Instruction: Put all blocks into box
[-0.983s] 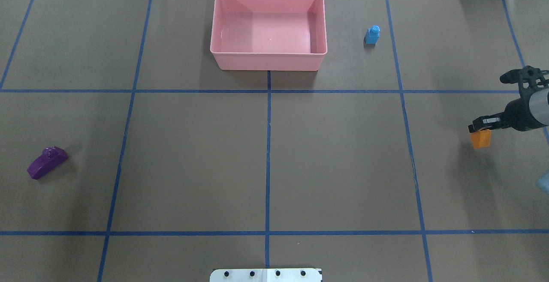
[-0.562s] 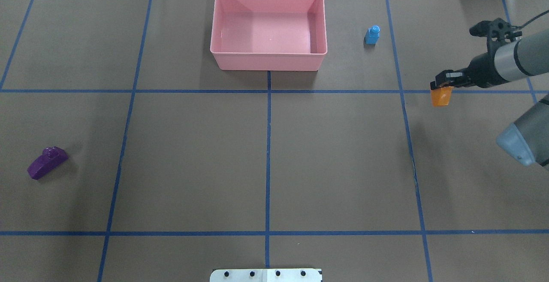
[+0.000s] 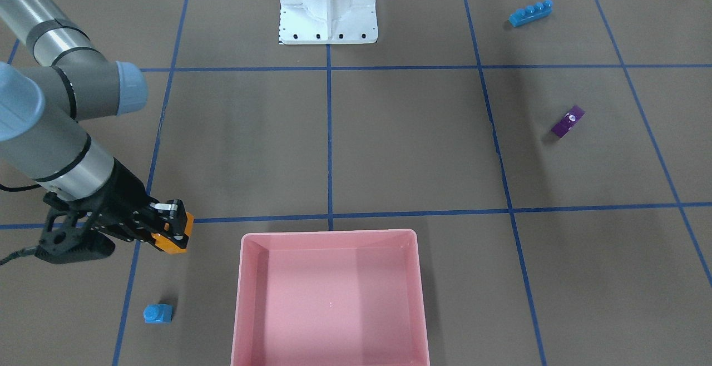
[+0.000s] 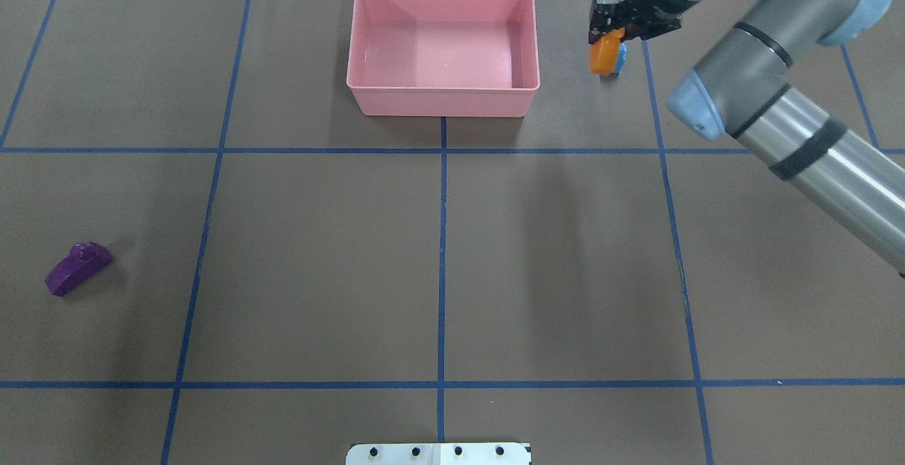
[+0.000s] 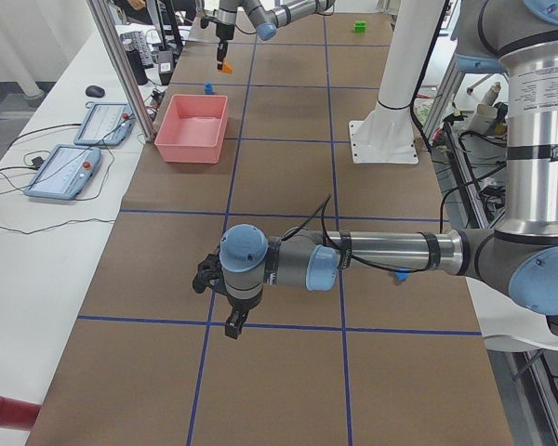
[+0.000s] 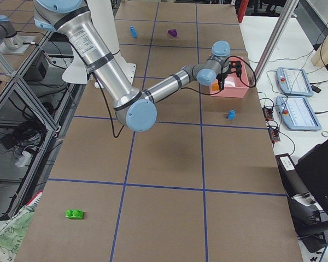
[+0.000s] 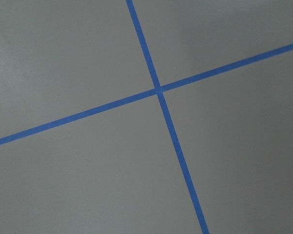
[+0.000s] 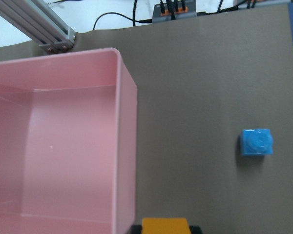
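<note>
My right gripper (image 4: 606,35) is shut on the short orange block (image 4: 602,55) and holds it above the table, just right of the pink box (image 4: 442,101), apart from its wall. The box holds nothing. In the right wrist view the orange block (image 8: 166,226) sits at the bottom edge beside the box rim (image 8: 122,146). The small blue block (image 3: 158,313) stands on the table close by. The purple block (image 4: 78,267) lies far left. The long blue block (image 3: 530,13) and the green block (image 6: 74,214) lie near the robot's side. My left gripper (image 5: 234,323) hovers well above the table; I cannot tell its state.
The white metal base (image 3: 328,18) stands at the robot's side of the table. Blue tape lines (image 7: 158,90) grid the brown surface. Tablets and cables (image 5: 70,158) lie on the white bench beyond the box.
My right gripper has carried the orange block from the table's right edge forward and leftward to beside the box, near the small blue block.
</note>
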